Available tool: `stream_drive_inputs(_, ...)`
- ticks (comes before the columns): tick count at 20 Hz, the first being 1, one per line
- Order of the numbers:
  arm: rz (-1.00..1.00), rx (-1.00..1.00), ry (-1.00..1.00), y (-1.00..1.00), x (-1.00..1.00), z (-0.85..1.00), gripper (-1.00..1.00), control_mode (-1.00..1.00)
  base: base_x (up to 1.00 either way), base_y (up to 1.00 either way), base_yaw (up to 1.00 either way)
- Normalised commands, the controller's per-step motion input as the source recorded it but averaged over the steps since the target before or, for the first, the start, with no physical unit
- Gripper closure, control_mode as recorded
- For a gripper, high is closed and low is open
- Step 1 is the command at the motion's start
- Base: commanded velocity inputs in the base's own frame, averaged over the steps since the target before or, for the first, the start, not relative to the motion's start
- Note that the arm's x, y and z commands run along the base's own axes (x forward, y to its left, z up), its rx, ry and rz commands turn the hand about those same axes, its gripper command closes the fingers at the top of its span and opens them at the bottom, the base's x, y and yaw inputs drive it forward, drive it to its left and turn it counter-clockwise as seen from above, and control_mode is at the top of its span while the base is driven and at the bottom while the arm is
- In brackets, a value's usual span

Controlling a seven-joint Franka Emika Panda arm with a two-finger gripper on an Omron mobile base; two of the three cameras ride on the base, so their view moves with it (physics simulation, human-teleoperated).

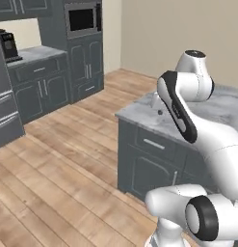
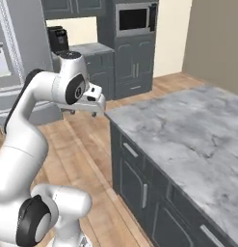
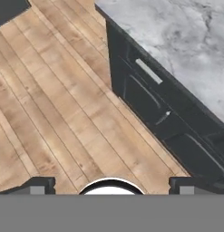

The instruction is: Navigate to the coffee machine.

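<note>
The coffee machine (image 1: 6, 45) is a tall black box on the far counter at the upper left, beside a grey tall unit; in the right base view the coffee machine (image 2: 58, 39) stands at the top left, beyond my arm. A stretch of wooden floor lies between me and it. My gripper (image 2: 83, 113) hangs over the floor by the corner of the kitchen island, pointing down. In the hand view my gripper (image 3: 111, 186) is open, its dark fingertips (image 3: 39, 185) far apart with nothing between them, above floorboards.
A grey island with a marble top (image 2: 188, 130) and dark drawers (image 3: 149, 97) stands close on my right. The built-in microwave (image 1: 82, 19) sits in a tall cabinet right of the coffee counter (image 1: 38, 52). Open wooden floor (image 1: 58, 159) spreads to the left.
</note>
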Motion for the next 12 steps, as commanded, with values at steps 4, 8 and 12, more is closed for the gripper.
stream_drive_inputs(4, 0.0, 0.0, 0.0, 0.0, 0.0, 0.0, -1.0, 1.0, -0.28, 0.34, 0.57)
stream_drive_inputs(8, 0.0, 0.0, 0.0, 0.0, 0.0, 0.0, -1.0, 1.0, -0.19, 0.29, 0.56)
stream_drive_inputs(12, 0.0, 0.0, 0.0, 0.0, 0.0, 0.0, -1.0, 1.0, -0.04, 0.19, 0.54)
